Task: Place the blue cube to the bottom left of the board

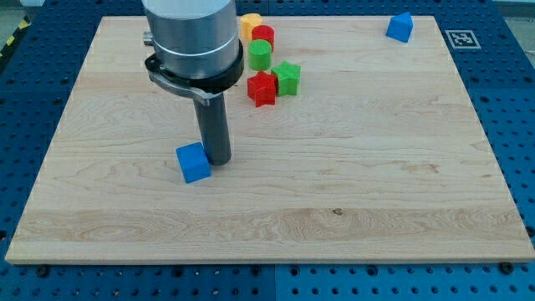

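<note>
The single camera view shows a pale wooden board (351, 192) lying on a blue perforated desk (510, 100), with the arm coming down from the view's top and ending in a dark rod. My tip (218, 160) rests on the board just to the view's right of the blue cube (193, 162), touching or very nearly touching its right face; the gap is too fine to settle. There is no claw on this rig, so nothing is spread, pressed together or pinching: the rod alone does the pushing. The blue cube sits left of the board's centre, about midway down, well apart from the bottom left corner it must reach. Toward the view's top, half behind the arm, 5 blocks cluster: a yellow block (249, 22), a red cylinder (263, 36), a green cylinder (261, 55), a green star-shaped block (287, 77) and a red star-shaped block (262, 88). A second blue block (400, 28), of a shape hard to name, lies alone near the top right corner. In my judgement, the main risk is an off-centre push: the cube stands slightly turned, so pressure on 1 corner could spin it and let it slip round the tip. Pushing straight left would also carry it to the left edge rather than down to the corner, perhaps off the board.
</note>
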You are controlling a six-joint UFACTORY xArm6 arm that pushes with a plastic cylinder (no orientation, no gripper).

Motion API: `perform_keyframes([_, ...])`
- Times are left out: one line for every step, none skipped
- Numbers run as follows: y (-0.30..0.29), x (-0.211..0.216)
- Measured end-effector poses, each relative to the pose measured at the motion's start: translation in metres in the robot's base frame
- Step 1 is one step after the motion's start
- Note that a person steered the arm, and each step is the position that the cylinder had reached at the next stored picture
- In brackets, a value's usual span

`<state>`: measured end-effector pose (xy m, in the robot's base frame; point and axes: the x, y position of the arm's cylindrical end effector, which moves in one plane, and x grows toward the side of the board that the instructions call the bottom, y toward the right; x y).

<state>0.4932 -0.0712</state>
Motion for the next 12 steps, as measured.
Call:
perform_keyframes([-0.002,-0.005])
perform_keyframes([-0.002,-0.008])
perform_keyframes([-0.002,-0.011])
perform_keyframes([-0.002,-0.032])
perform_keyframes([-0.007,-0.032])
perform_keyframes([-0.013,-0.027])
perform_keyframes([-0.013,-0.011])
perform_keyframes([-0.024,0.003])
perform_keyframes([-0.032,0.011])
perform_keyframes([-0.01,0.032])
perform_keyframes([-0.023,0.036])
perform_keyframes([-0.052,0.036])
